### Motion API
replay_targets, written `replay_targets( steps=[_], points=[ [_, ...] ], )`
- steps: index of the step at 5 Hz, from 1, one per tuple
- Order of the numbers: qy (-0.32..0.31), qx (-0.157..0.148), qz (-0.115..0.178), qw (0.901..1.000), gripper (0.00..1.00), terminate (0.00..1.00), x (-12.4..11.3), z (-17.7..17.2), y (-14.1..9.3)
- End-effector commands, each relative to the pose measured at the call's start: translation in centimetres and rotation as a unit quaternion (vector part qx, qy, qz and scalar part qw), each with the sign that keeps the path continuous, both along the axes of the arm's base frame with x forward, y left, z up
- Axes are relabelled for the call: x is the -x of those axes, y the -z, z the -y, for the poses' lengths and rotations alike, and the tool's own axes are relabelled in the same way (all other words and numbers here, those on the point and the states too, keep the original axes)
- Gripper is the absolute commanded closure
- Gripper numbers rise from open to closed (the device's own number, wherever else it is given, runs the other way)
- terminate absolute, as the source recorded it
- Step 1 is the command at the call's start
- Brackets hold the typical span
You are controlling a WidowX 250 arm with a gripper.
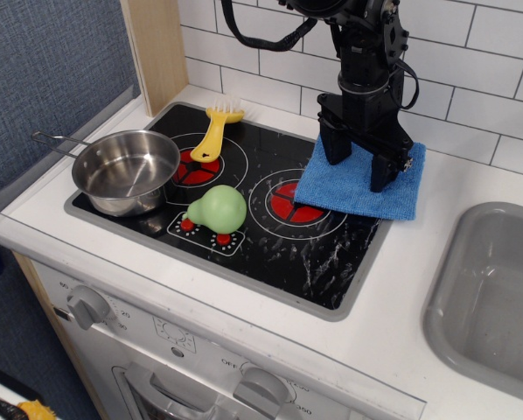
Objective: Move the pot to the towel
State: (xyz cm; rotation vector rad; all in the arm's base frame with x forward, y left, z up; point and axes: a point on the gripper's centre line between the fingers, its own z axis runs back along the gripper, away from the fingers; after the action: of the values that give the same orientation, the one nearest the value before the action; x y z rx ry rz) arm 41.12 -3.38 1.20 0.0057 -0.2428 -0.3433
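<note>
The pot [126, 171], a small shiny steel saucepan with a thin wire handle pointing left, stands on the front-left corner of the black stove top [270, 236]. The towel [359, 182], a flat bright blue cloth, lies at the back right of the stove, over the right burner's edge. My gripper [359, 168] is black, points down and hovers right over the towel, far right of the pot. Its two fingers stand apart with nothing between them.
A yellow toy brush [216, 133] lies on the back-left burner. A green pear-shaped toy [218, 208] sits between the burners, right of the pot. A grey sink basin [498, 302] is at the right. White tiled wall behind; wooden post at back left.
</note>
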Motion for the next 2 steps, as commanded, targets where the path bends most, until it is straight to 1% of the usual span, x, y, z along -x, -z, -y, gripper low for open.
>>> replay_targets(
  steps=[1,2],
  points=[
    [0.000,0.000,0.000,1.0000,0.00,0.00,0.0,0.0,0.0],
    [-0.003,-0.012,0.007,0.9999,0.00,0.00,0.1,-0.3,-1.9]
  ],
)
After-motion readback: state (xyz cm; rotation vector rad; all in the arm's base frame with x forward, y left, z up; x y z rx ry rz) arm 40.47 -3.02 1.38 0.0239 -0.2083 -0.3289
